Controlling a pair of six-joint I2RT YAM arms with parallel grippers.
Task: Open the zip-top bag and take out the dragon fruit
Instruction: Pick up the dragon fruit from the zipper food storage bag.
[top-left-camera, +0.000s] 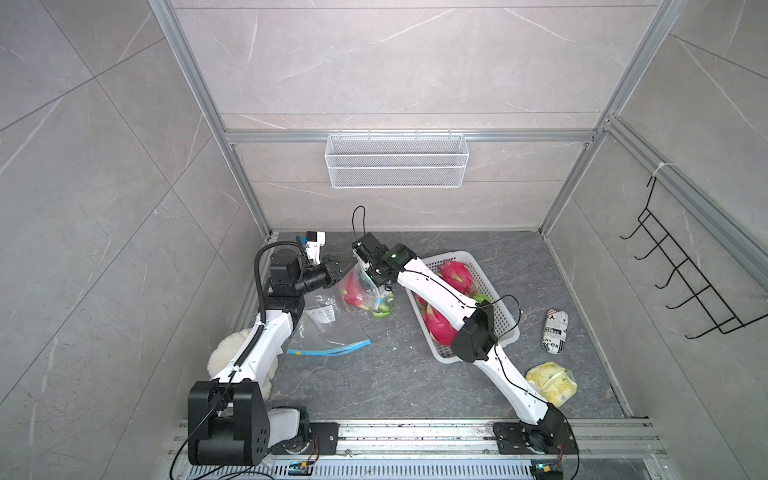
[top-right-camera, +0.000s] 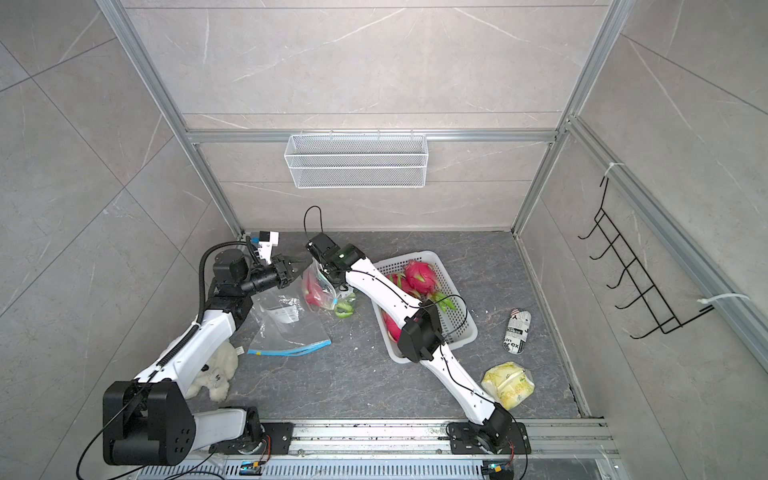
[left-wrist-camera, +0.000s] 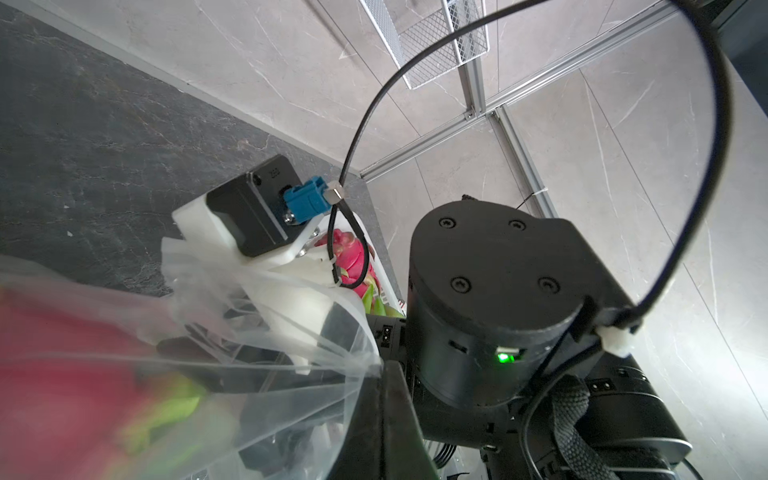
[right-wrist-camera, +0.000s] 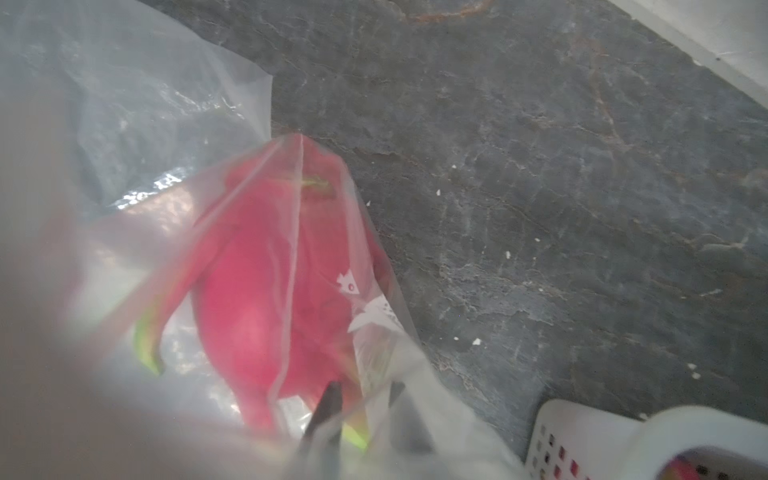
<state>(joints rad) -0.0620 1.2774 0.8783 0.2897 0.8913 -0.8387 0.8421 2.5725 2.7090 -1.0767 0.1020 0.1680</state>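
Note:
A clear zip-top bag hangs lifted off the grey table at back centre. Inside it lies one pink dragon fruit, whose green scale tips poke out at the lower end. My left gripper is shut on the bag's upper edge and holds it up. Reaching into the bag from the right, my right gripper has its fingers nearly together on a green tip of the fruit, with bag film around them. More dragon fruit lie in the white basket.
A second clear bag with a blue zip lies flat under my left arm. A white plush sits front left. A printed can and a yellow packet lie at right. A wire shelf and black hook rack hang on the walls.

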